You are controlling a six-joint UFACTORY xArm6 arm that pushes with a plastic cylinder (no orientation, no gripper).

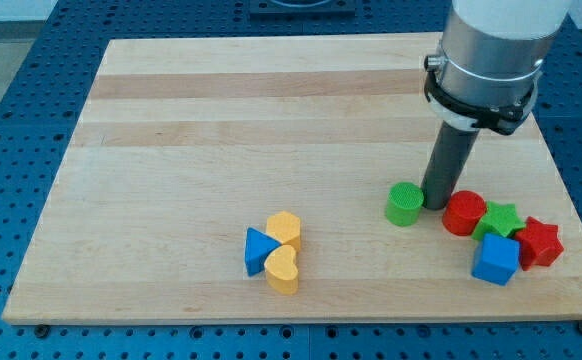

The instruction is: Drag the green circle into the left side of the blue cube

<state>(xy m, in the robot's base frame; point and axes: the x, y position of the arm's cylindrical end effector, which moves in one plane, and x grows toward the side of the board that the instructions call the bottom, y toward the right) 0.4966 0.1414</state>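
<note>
The green circle (404, 203), a short green cylinder, stands on the wooden board right of centre. The blue cube (496, 260) lies at the view's lower right, below and right of it. Between them sit a red cylinder (464, 213) and a green star (500, 220). My tip (436, 204) is down on the board, just right of the green circle, between it and the red cylinder, touching or nearly touching the green circle.
A red star (539, 242) sits right of the blue cube. A blue triangle (258, 250), a yellow hexagon (285, 230) and a yellow heart (283, 269) cluster at the bottom centre. The wooden board's (221, 120) right edge is close to the red star.
</note>
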